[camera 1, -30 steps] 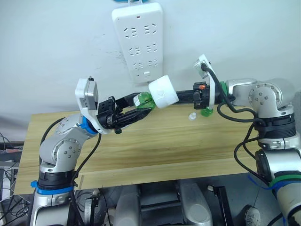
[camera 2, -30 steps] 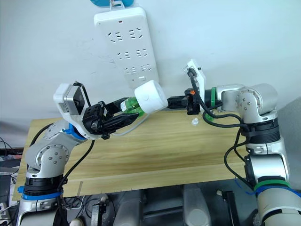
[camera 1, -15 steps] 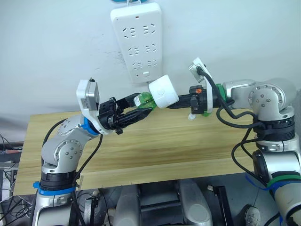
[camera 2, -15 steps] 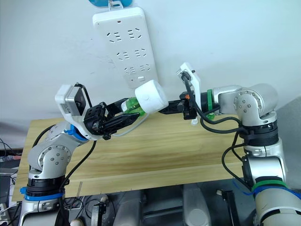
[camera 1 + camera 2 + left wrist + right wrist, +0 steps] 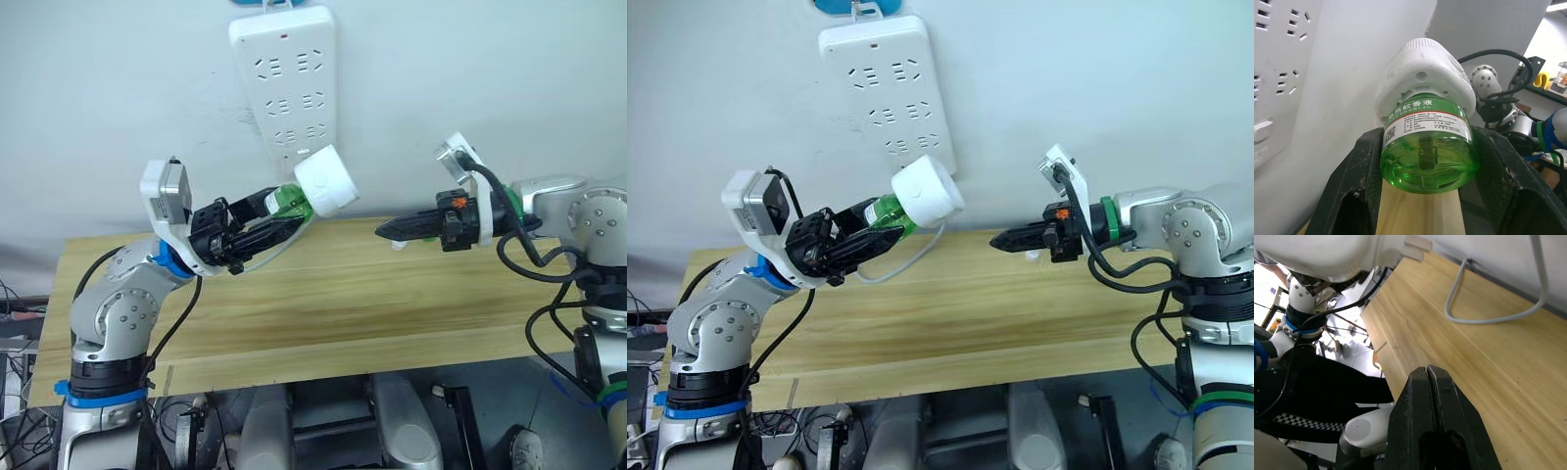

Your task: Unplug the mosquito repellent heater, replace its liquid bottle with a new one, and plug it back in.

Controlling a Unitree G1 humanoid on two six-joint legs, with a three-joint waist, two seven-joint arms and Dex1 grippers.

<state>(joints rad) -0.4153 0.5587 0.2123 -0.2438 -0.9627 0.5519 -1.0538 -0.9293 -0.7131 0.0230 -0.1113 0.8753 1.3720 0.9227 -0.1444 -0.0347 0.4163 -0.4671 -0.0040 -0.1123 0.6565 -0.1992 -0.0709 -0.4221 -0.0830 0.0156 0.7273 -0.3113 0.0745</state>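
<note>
Now, left gripper [image 5: 257, 227]: clamped on a green bottle [image 5: 1426, 149] screwed into the mosquito repellent heater [image 5: 325, 180]; I saw its fingers [image 5: 1358, 182] pressed against both sides of the glass; I could not tell from these views whether this was the old bottle or the new one
Heater, place: held in the air above the far half of the wooden table [image 5: 323, 313], just below the lower end of the white power strip [image 5: 287, 80] on the wall, not plugged in
Long axis: bottle-to-heater line ran up and toward the robot's right, slanting toward the strip; the round-holed face [image 5: 920, 192] pointed back toward my left wrist
Plug side: I could not make out the prongs or which way they faced
Right gripper [image 5: 1000, 240]: fingers [image 5: 1427, 416] pressed flat together with nothing between them; it hung over the table well apart from the heater, on the heater's right, its tips pointing back toward it
Nearer arm: the left, since it already carried the unit; I judged the plug-in would be its job
Coming move: in my judgement, a short lift up and toward the wall to reach the sockets; the slanted axis would probably need squaring to the strip first
</note>
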